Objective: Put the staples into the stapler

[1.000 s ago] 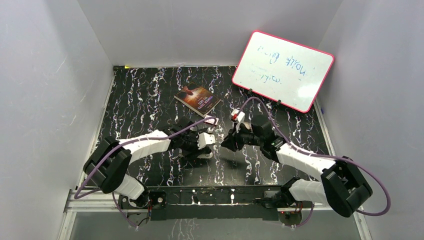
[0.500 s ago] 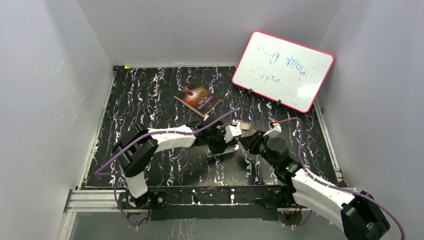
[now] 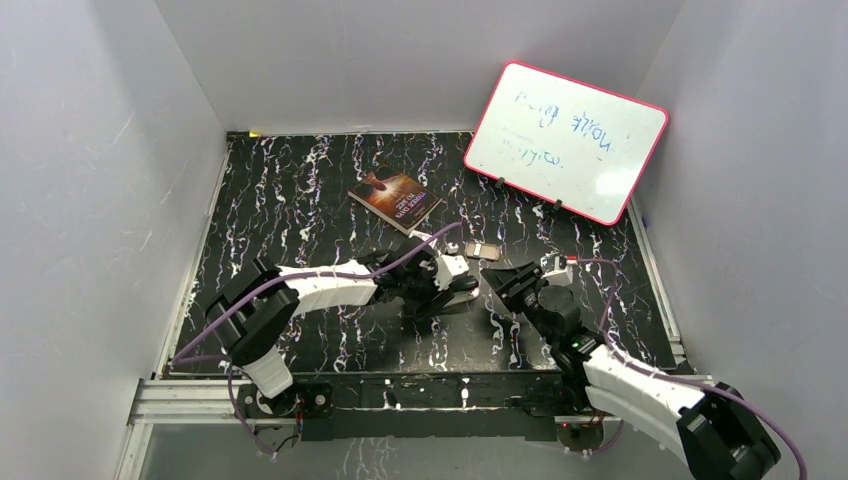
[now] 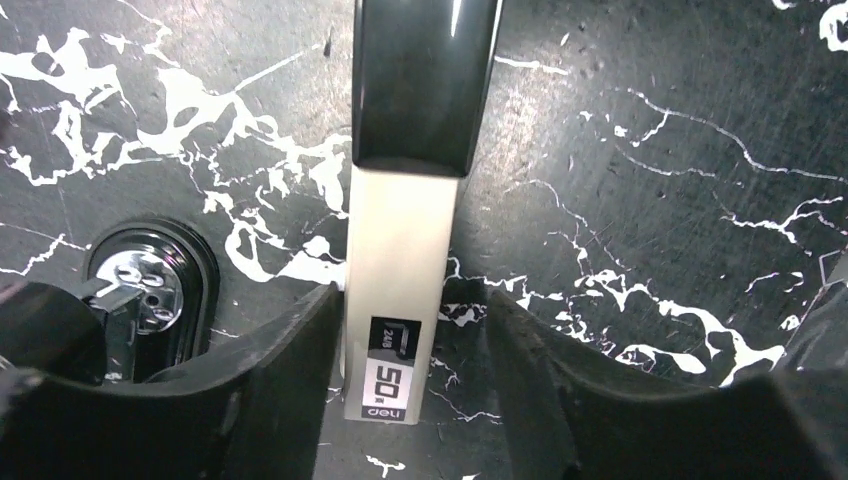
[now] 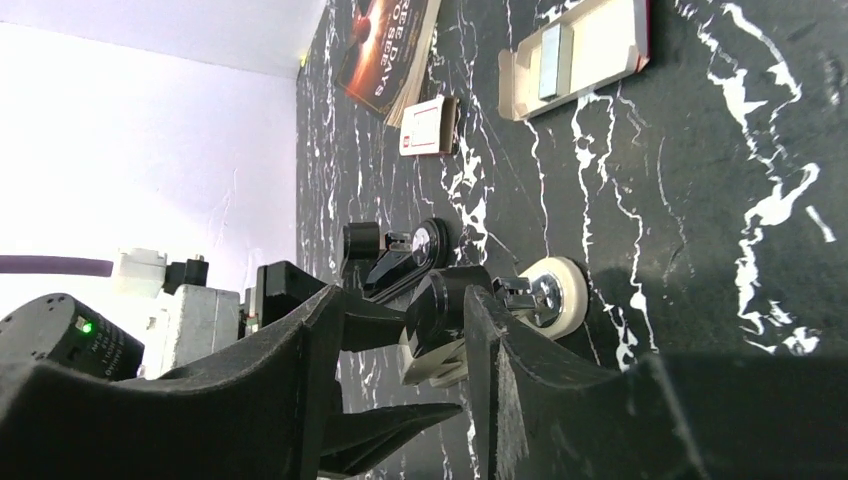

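At the middle of the marbled table [image 3: 300,180], my left gripper [image 4: 412,300] stood astride the stapler [image 4: 400,230]. Its jaws were spread, one finger just beside the cream body and a gap showing at the other. My right gripper [image 5: 405,300] faced it from the opposite side, jaws likewise parted and holding nothing.

The staples [image 5: 556,60] lay as a grey strip in their open tray [image 5: 600,40] on the table beyond both grippers, near the stapler but apart from it. None had been loaded.

I judged the step to be securing and opening the stapler. The left jaws should close squarely on the cream body so the right could work the top without it skidding. The two sets of fingers were near each other, so I would move one arm at a time.

A book [image 3: 395,197] and a small red-and-white box [image 5: 430,125] lay farther off, and a whiteboard [image 3: 565,140] leaned at the far right. Open tabletop lay to the left.
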`<state>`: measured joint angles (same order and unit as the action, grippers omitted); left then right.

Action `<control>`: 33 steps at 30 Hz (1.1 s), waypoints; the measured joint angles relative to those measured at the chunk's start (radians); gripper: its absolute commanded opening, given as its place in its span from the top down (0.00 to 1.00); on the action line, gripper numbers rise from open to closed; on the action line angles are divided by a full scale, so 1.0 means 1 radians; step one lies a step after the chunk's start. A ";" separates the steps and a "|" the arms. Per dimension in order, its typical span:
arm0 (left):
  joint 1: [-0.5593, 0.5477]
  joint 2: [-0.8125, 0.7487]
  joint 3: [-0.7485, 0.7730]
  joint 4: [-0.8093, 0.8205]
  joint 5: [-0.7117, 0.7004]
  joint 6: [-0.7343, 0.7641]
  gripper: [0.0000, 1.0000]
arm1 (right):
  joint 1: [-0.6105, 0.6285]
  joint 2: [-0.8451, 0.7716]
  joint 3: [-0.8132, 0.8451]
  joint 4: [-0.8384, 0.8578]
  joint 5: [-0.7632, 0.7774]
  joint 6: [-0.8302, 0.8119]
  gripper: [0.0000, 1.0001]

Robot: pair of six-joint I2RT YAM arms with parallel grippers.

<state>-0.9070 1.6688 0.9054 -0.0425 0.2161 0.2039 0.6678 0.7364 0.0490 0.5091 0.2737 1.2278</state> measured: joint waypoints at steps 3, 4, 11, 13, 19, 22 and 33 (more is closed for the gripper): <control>0.000 -0.009 -0.029 0.023 -0.006 -0.023 0.63 | 0.000 0.079 0.000 0.064 -0.024 0.033 0.45; 0.000 -0.009 -0.036 0.034 -0.011 -0.031 0.66 | 0.000 0.100 0.000 0.074 -0.029 0.042 0.45; 0.002 -0.010 -0.040 0.058 -0.029 -0.134 0.86 | 0.000 0.272 0.005 0.162 -0.087 0.128 0.44; 0.001 -0.010 -0.040 0.061 -0.034 -0.166 0.90 | 0.000 0.297 0.008 0.178 -0.099 0.142 0.44; -0.005 0.002 -0.027 0.063 -0.041 -0.272 1.00 | 0.000 0.366 0.011 0.244 -0.122 0.175 0.42; -0.011 0.026 -0.001 0.064 -0.036 -0.315 1.00 | 0.000 0.420 0.019 0.287 -0.132 0.190 0.41; -0.013 0.043 0.016 0.068 -0.016 -0.352 0.99 | 0.000 0.666 0.030 0.494 -0.219 0.284 0.38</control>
<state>-0.9195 1.7115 0.9211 0.0254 0.2005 -0.1486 0.6678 1.4025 0.0788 1.0027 0.0551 1.5116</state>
